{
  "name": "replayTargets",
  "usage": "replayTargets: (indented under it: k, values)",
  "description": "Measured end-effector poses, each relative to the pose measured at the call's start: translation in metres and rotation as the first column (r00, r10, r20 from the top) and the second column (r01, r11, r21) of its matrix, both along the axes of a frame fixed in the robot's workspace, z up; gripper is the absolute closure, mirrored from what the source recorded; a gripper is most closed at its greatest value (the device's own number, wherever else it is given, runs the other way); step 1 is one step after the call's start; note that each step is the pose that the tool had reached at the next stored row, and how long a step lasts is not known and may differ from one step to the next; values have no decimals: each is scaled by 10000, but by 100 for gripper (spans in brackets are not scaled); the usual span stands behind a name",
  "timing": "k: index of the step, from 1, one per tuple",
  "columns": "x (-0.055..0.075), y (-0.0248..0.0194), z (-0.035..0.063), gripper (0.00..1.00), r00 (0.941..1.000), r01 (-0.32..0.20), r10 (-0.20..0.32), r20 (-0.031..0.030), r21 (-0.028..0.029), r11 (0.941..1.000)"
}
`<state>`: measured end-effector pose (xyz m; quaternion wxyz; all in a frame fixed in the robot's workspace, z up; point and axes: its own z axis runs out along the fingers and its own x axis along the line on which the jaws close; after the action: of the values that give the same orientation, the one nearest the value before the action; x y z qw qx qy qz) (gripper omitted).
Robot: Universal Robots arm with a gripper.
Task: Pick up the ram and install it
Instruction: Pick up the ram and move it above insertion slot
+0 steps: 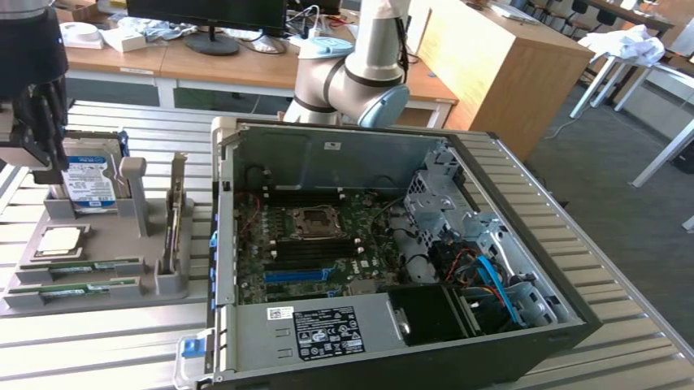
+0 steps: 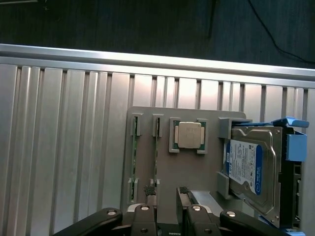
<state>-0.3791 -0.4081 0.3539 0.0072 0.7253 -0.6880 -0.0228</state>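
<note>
- Exterior view: a grey tray [image 1: 109, 302] sits on the slatted table [image 1: 607, 357], at nine o'clock from the open case [image 1: 325, 154].
- The ram [image 1: 81, 264] lies in a slot at the tray's seven o'clock end, edge up and not yet lifted.
- A second stick [image 1: 74, 288] lies in the next slot, just beside it toward six o'clock.
- The CPU [image 1: 60, 239] rests in its pocket at twelve o'clock from the ram, with the drive [image 1: 89, 180] upright beyond it.
- A card [image 1: 174, 219] stands upright in a holder at three o'clock from the CPU.
- The gripper [image 1: 41, 162] hangs over the tray at about eleven o'clock in this view, in front of the drive and above the ram.
- Wrist view: the gripper [image 2: 166, 189] looks down on the tray [image 2: 187, 167], its fingers [image 2: 150, 189] apart with bare tray showing between them.
- They hold nothing.
- The ram [image 2: 156, 157] runs as a thin green edge between the second stick [image 2: 133, 157] and the CPU [image 2: 189, 135].
- One fingertip overlaps the ram's near end, while the other sits on the CPU side of it; the ram is not between them.
- That fingertip is well above the ram and does not touch it.
- The drive [image 2: 251, 167] stands past the CPU, well apart from the ram.
</note>
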Motion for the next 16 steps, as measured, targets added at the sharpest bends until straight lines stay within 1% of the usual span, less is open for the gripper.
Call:
replayTargets:
  k: [16]
  values:
    - [0, 0, -104, 70, 10000, 0, 0, 0, 0, 10000]
